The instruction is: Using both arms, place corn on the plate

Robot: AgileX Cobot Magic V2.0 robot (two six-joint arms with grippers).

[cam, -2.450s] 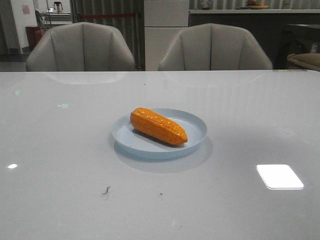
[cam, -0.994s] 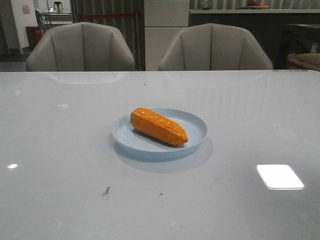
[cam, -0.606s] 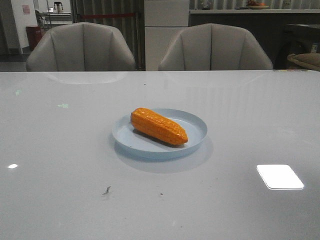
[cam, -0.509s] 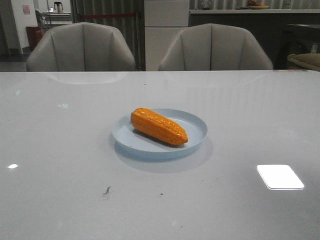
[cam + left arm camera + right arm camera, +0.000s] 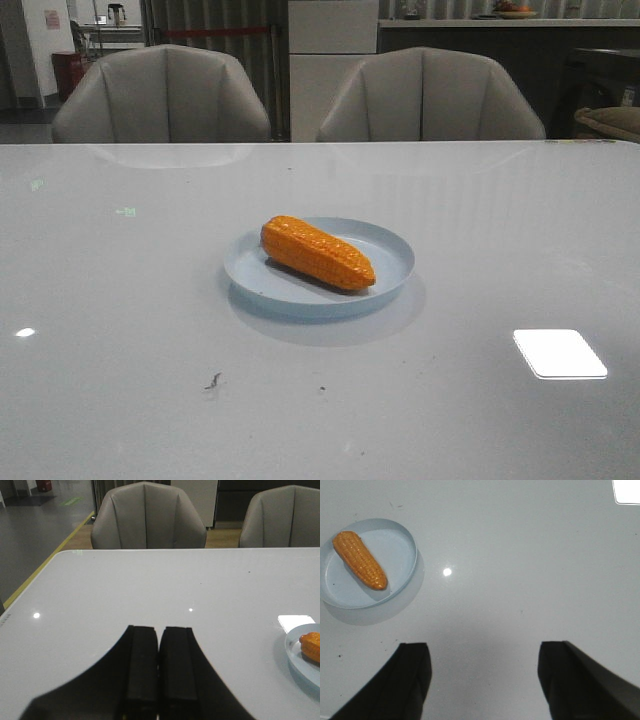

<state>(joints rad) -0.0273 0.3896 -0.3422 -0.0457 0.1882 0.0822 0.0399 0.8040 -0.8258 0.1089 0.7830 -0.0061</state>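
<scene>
Hanging over bare tabletop toward the near edge, the left gripper (image 5: pixel 159 667) has its jaws pressed together on nothing, while the right gripper (image 5: pixel 485 677) is spread wide and empty. Farther in, mid-table, the corn cob (image 5: pixel 318 252) lies inside the pale blue plate (image 5: pixel 390 240) (fully within the rim). Placement looks finished; I judge nothing remains beyond parking both arms.

Corn (image 5: pixel 318 252) lies on plate (image 5: pixel 390 275), mid-table (image 5: pixel 120 330); two chairs (image 5: pixel 160 95) behind table.
</scene>
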